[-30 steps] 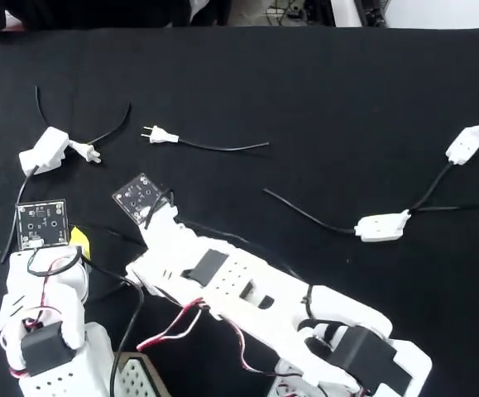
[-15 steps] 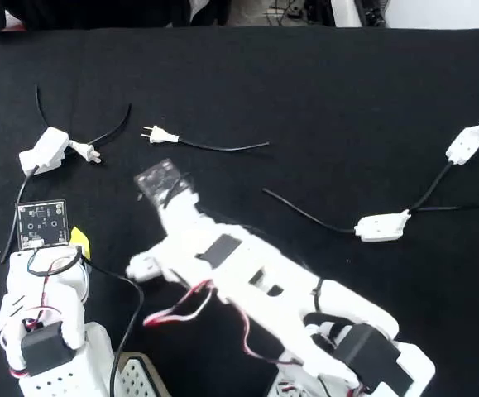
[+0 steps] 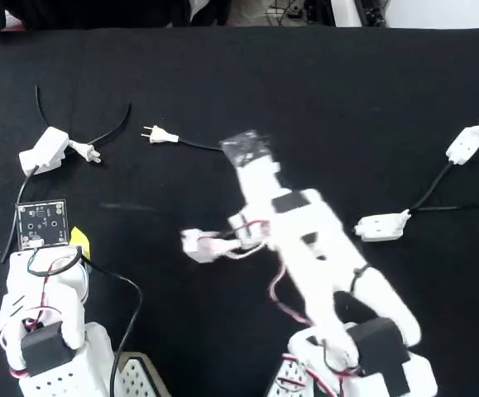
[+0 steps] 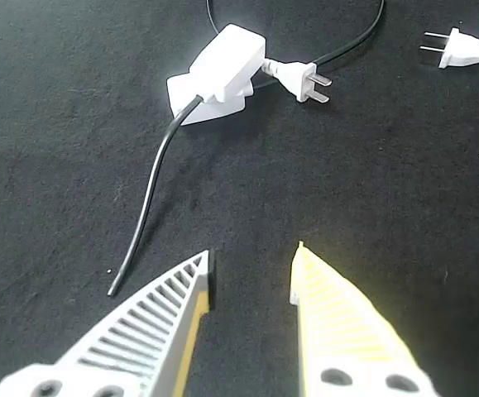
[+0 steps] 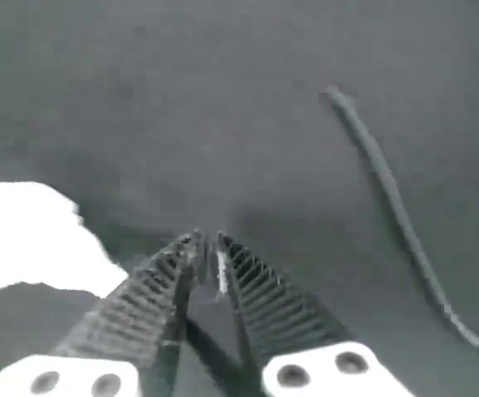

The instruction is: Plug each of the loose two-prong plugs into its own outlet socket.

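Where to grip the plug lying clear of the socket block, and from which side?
I'd grip the plug by its white body, just behind the prongs, coming straight down and closing across its width. It lies flat, apart from the socket block, prongs toward that side and cord trailing the other way, so a top grip leaves both free.

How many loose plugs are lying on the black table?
2. One plug lies beside the left-hand socket; the other plug is nearer the middle. The right arm might hide more.

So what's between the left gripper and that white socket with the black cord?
Only bare black cloth, seen in the left wrist view. The open left gripper points toward the outlet socket, whose black cord runs beside that stretch.
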Robot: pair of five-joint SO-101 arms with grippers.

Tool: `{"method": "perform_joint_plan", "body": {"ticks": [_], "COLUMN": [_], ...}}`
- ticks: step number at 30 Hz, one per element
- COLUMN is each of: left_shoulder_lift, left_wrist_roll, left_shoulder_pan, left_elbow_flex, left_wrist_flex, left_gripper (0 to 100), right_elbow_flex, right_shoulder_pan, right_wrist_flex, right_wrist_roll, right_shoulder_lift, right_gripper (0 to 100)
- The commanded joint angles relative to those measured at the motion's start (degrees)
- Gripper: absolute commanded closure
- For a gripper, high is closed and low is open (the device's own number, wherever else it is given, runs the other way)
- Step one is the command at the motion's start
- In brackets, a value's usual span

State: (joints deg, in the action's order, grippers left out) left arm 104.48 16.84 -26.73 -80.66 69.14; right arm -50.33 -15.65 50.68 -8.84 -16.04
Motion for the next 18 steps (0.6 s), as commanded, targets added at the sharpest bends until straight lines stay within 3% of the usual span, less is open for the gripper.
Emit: {"method": "perform_joint_plan", "body": {"ticks": [1,12,15,18], "left_shoulder_lift": [0.1,0.1,0.1,0.1], "left_wrist_roll": [0.0,0.0,0.0,-0.2], "left_shoulder_pan": [0.0,0.0,0.0,0.0], "left_elbow_flex": [0.3,0.4,0.4,0.1], "left_wrist_flex": [-0.6,-0.6,-0.6,-1.0], "left_gripper": [83,83,83,83], "right_elbow_flex": [4.4,12.9,15.5,19.5], "right_shoulder_pan": [12.5,48.5,52.0,50.5], "right_wrist_flex": [4.4,6.9,8.1,12.2], "right_wrist_roll": [-6.6,-26.9,-27.3,-24.4], "right_shoulder_lift": [-5.4,-17.2,-17.6,-17.6], "right_gripper": [98.7,98.7,98.7,96.1]}}
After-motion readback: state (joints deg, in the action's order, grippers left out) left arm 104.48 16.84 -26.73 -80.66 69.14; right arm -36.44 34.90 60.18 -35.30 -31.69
